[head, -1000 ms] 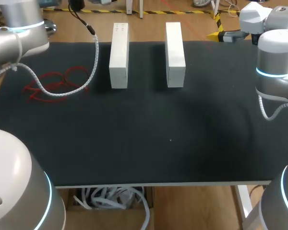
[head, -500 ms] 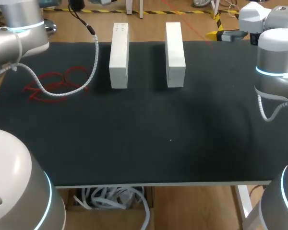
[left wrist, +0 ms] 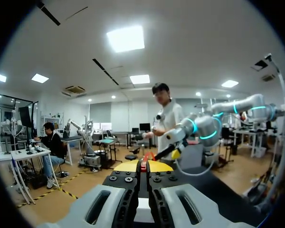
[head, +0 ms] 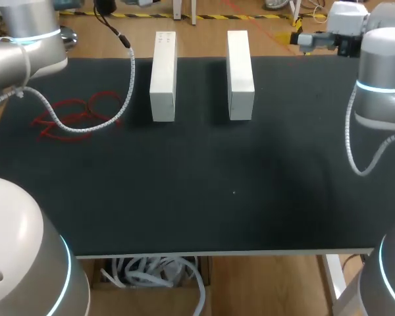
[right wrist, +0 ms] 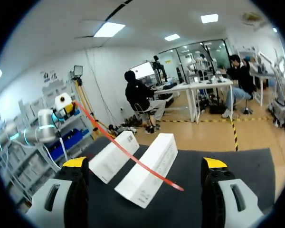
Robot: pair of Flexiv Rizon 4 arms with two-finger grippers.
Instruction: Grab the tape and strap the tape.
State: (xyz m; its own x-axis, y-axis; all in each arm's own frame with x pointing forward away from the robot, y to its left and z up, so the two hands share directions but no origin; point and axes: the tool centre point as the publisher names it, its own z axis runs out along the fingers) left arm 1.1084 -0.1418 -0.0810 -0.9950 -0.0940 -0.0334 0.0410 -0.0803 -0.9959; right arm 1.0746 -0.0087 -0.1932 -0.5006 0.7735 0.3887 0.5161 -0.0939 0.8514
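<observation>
Loose loops of red tape [head: 72,115] lie on the black mat [head: 197,197] at the left. My left gripper [left wrist: 145,166] is shut on a thin red strip of tape [left wrist: 143,162] that pokes out between its yellow tips. In the right wrist view that strip [right wrist: 128,156] runs taut from the far left gripper [right wrist: 66,105] across the two white boxes [right wrist: 147,173]. My right gripper [right wrist: 145,164] stands wide open over the mat's back right edge, with the strip crossing between its fingers, untouched. In the head view the right gripper [head: 301,41] points left.
Two long white boxes [head: 163,76] [head: 240,72] lie side by side at the back of the mat. A white coiled cable [head: 85,125] from my left arm hangs over the red loops.
My right gripper has risen and swung toward the back, now pointing left along the mat's far edge. The left arm, the boxes and the red loops have not moved.
</observation>
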